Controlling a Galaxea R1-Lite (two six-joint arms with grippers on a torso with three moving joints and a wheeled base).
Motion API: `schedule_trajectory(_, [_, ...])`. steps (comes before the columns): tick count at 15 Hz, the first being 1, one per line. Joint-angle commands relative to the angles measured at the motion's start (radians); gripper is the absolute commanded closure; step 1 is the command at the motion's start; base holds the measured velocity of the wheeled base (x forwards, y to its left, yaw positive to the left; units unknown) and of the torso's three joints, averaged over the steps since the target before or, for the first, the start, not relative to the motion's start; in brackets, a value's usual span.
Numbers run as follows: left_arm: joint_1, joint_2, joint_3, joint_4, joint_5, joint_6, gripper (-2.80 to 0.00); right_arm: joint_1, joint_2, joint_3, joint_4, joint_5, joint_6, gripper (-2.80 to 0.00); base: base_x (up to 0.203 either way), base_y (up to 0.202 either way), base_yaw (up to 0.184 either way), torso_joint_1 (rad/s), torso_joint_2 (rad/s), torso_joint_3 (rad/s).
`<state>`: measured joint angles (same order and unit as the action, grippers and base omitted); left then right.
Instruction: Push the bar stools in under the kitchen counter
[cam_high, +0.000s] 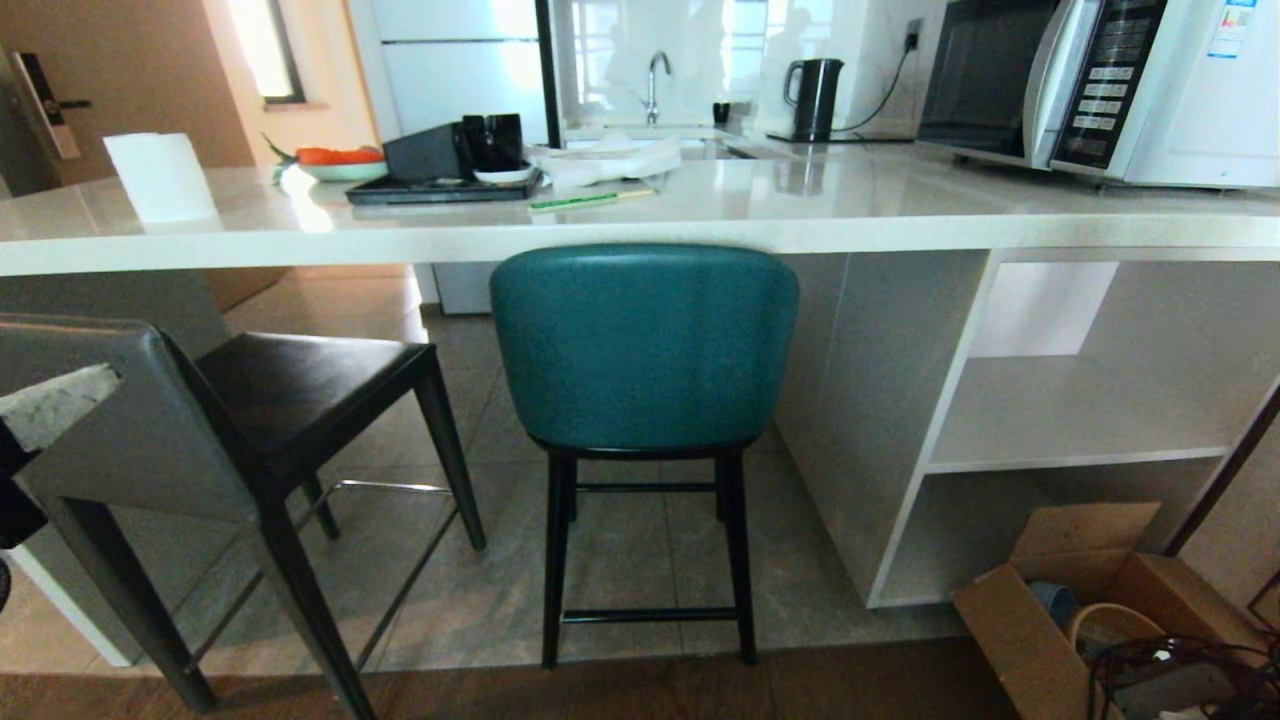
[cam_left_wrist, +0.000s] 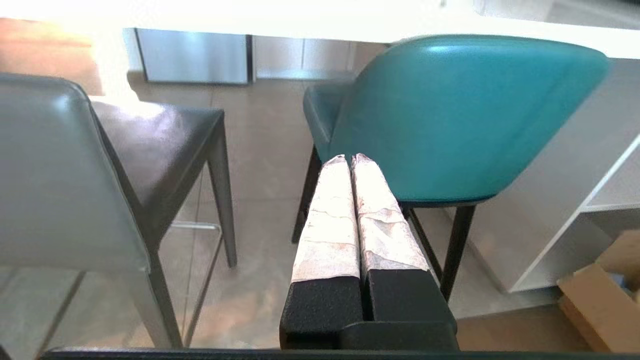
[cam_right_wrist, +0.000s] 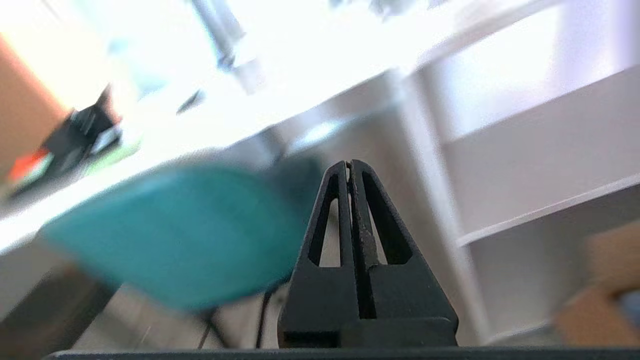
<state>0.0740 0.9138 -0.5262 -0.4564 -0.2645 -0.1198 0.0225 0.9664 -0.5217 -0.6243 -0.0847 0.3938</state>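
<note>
The teal bar stool (cam_high: 645, 345) stands in the middle, its rounded back just below the front edge of the white kitchen counter (cam_high: 900, 235). Left of it the grey-backed bar stool (cam_high: 130, 440) stands further out from the counter, its dark seat (cam_high: 300, 385) partly under the slab. My left gripper (cam_left_wrist: 350, 157), with taped fingers, is shut and empty. It hangs in the air on the near side of the two stools, and shows at the left edge of the head view (cam_high: 100, 385) by the grey back (cam_left_wrist: 55, 170). My right gripper (cam_right_wrist: 348, 162) is shut and empty, off the teal stool's (cam_right_wrist: 175, 235) right side.
White open shelving (cam_high: 1080, 410) fills the space under the counter on the right, with an open cardboard box (cam_high: 1090, 610) on the floor before it. On the counter are a microwave (cam_high: 1050, 80), a kettle (cam_high: 815, 95), a black tray (cam_high: 440, 190) and a paper roll (cam_high: 160, 175).
</note>
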Motion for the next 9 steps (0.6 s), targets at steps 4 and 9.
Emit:
schedule_trajectory(4, [0.011,-0.157,0.050,0.049,-0.010,0.003,0.00,-0.085,-0.274,0.033,0.112,-0.002,0.002,0.00,0.000,0.000,0.000,0.000,0.00,0.000])
schedule_trajectory(9, [0.012,-0.346,0.061,0.252,-0.007,0.004,0.00,-0.087,-0.561,0.043,0.414,0.044,-0.006,0.00,0.000,0.000,0.000,0.000,0.00,0.000])
